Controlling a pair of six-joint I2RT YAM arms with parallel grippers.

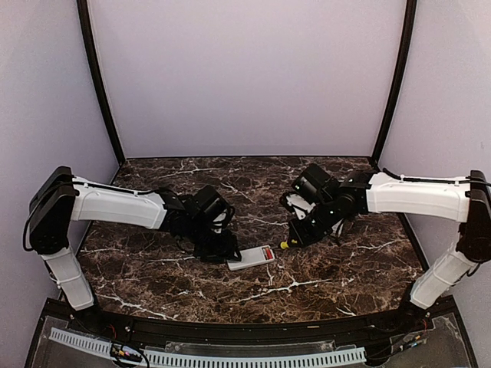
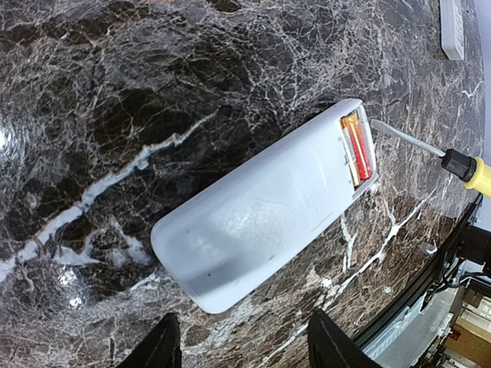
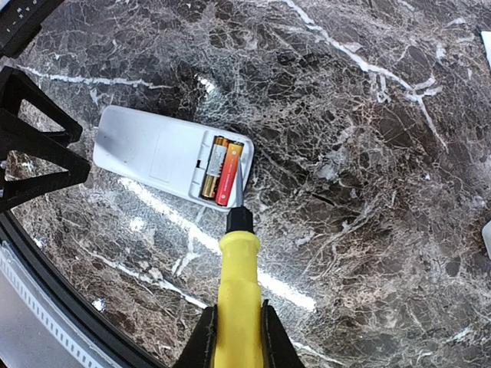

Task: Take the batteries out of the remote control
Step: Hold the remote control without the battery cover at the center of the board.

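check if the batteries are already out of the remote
No, two batteries lie side by side in the open end of the remote, with the tip of the screwdriver right beside them.

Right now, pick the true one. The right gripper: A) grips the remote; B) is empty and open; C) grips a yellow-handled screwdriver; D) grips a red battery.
C: the right gripper is shut on the yellow handle of the screwdriver, whose tip sits at the batteries lying in the open compartment of the remote.
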